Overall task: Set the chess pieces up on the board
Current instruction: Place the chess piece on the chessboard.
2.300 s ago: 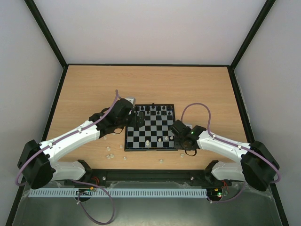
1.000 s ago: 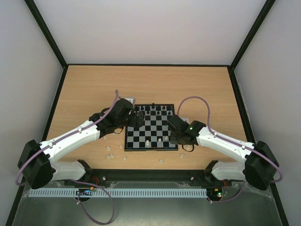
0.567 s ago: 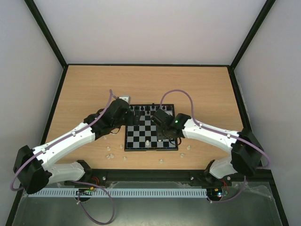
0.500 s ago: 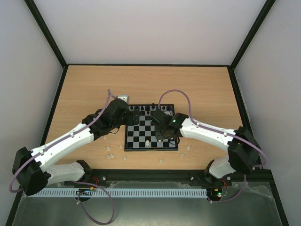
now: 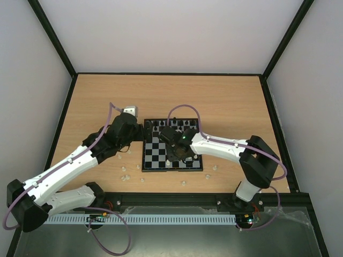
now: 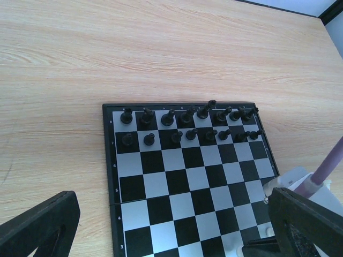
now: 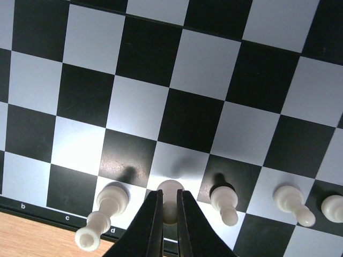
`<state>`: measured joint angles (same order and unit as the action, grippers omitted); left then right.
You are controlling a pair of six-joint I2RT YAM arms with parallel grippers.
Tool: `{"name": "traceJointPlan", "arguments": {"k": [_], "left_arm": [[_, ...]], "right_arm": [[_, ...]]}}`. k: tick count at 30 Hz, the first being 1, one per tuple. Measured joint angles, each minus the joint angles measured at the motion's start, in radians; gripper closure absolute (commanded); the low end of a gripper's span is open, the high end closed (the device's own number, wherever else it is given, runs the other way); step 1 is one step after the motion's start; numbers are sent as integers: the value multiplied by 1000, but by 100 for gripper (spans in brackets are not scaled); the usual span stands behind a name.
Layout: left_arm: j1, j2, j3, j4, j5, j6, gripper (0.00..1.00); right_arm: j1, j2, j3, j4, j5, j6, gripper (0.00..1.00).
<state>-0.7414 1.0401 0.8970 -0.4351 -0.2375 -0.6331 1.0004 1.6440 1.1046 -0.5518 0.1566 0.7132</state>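
The right gripper [image 7: 170, 195] is clenching a tiny cream-white chess piece [image 7: 170, 210] over the near rows of the small black-and-grey checked chessboard [image 7: 203, 64], which is lying on the light wooden surface [image 5: 214, 101]. The left gripper [image 6: 171, 219] is hanging released near its far-left corner.

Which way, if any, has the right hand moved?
Yes: the right hand moved left, from the right edge of the board to above its near-middle squares.

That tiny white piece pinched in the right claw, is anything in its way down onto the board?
Nothing visible is. The right claw grips the white piece over the board's second row from the near edge, and the spot beneath looks bare. Close on either side stand other white pieces, not touching it.
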Motion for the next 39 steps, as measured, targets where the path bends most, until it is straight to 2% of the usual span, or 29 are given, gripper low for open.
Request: {"name": "traceJointPlan", "arguments": {"k": [17, 25, 31, 36, 39], "left_arm": [[21, -22, -12, -5, -6, -2, 1], [25, -22, -16, -5, -5, -2, 1], [27, -22, -16, -5, -2, -1, 1], [29, -25, -16, -5, -2, -1, 1], [29, -26, -16, -5, -3, -1, 0]], "right_arm": [[3, 72, 31, 0, 7, -10, 93], [3, 74, 31, 0, 11, -7, 83], [3, 74, 31, 0, 16, -6, 68], [3, 47, 26, 0, 28, -5, 66], [3, -7, 6, 0, 37, 2, 70]]}}
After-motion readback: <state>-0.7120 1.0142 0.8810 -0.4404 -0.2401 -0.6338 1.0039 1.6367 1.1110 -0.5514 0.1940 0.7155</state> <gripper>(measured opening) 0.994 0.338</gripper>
